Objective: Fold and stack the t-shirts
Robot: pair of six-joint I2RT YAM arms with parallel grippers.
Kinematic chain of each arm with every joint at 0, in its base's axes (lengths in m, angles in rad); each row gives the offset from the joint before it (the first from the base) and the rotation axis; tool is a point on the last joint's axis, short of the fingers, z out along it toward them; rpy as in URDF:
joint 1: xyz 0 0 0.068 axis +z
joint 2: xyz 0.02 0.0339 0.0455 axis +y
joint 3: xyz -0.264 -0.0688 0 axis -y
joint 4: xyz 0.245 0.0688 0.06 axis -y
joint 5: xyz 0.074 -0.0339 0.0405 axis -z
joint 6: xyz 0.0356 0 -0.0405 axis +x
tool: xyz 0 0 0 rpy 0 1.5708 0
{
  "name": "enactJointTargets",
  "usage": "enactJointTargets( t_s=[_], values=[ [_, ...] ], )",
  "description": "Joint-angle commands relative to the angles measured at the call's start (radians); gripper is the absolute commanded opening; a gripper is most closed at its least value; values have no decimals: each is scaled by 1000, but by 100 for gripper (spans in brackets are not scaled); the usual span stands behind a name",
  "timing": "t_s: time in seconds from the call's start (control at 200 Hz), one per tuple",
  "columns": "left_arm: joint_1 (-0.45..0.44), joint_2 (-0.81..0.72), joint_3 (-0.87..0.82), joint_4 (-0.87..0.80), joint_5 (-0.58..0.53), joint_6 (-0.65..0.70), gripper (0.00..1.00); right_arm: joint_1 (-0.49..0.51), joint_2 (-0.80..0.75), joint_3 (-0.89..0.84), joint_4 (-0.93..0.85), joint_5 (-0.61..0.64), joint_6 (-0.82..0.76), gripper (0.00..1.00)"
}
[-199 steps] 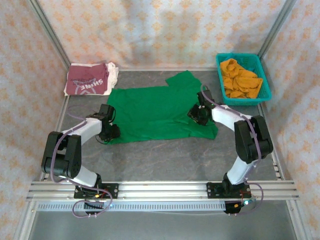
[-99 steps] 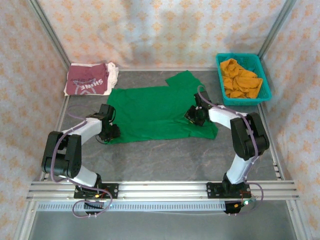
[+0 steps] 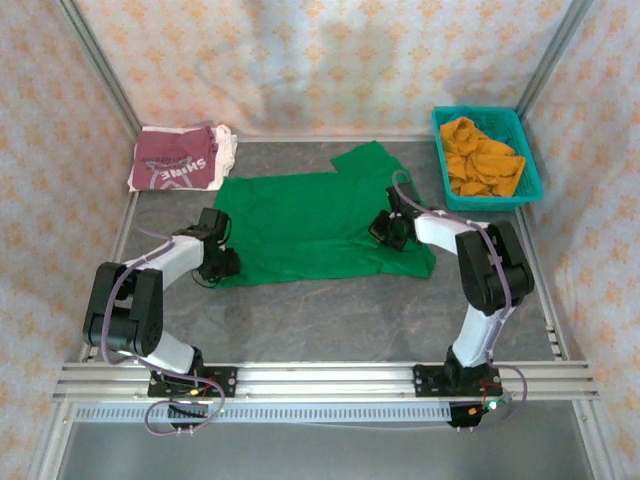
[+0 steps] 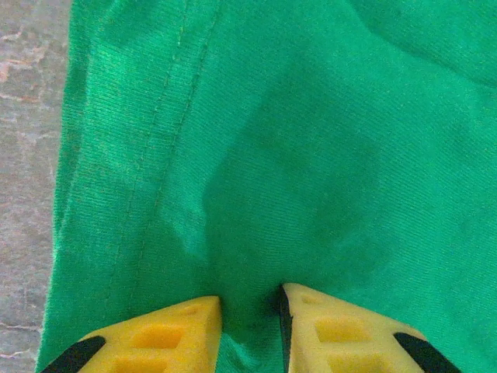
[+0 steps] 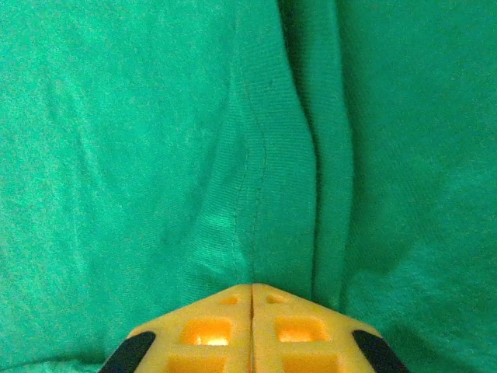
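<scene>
- One pinch is being made in the limp, bright green t-shirt (image 3: 300,220), spread ahead of both tools.
- Cloth beside the hem (image 4: 167,116) is under the left gripper's parted fingers, a raised ridge is being nipped by the pressed-together right gripper (image 5: 251,299).
- Stitched edges are being judged the surest holds.

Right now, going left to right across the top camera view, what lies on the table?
A maroon white-lettered cloth t-shirt, a bright green cloth t-shirt, a teal plastic mesh basket holding orange cloth.
</scene>
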Motion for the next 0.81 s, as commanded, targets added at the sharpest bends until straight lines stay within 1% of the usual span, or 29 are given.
enactJointTargets(
  t_s=[0.0,0.23,0.35,0.44,0.676,0.801],
  values=[
    [-6,-2,-21,8,-38,16,27,7,-95,-45,-19,62,-14,10],
    [-6,13,-17,15,-31,19,27,7,-153,-78,-32,55,-15,19],
    [-6,17,-17,19,-30,18,27,6,-139,-79,-57,56,-5,26],
    [-6,23,-16,21,-26,20,27,8,-125,-95,-33,39,8,32],
    [-6,24,-26,31,-23,18,27,10,-72,-68,-40,2,-4,35],
    [-6,30,-27,32,-19,16,27,13,-46,-56,-21,-26,-2,34]
  ],
)
